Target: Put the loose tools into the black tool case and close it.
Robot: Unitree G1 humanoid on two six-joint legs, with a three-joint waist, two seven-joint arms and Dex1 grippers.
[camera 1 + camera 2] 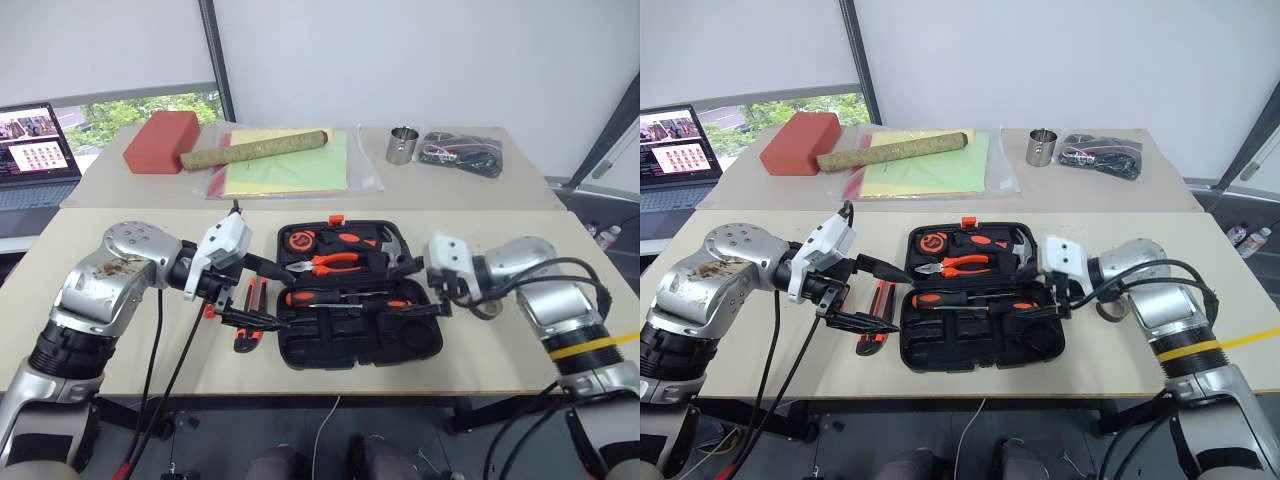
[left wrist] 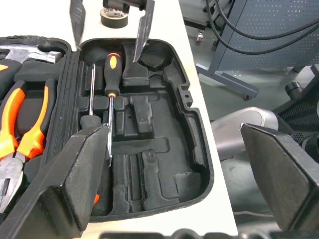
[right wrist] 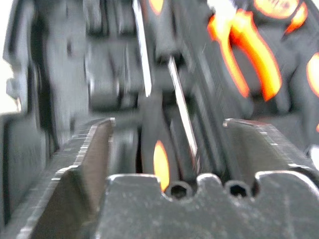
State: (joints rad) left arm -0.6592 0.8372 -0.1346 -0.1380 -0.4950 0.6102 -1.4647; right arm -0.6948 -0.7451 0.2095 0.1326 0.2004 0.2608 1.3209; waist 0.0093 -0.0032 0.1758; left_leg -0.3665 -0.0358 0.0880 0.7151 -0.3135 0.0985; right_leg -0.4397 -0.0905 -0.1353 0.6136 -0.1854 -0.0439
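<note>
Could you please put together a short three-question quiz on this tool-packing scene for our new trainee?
1. True or false: the black tool case lies open on the table.
2. Where does the utility knife lie? A) inside the case B) on the table, to the case's left C) beside the metal cup
3. Fill in: the small grey tape roll still sits on the ____, outside the case, by the right gripper.

Key: 1 true; 2 B; 3 table. Both the left gripper and the right are open and empty.
</note>
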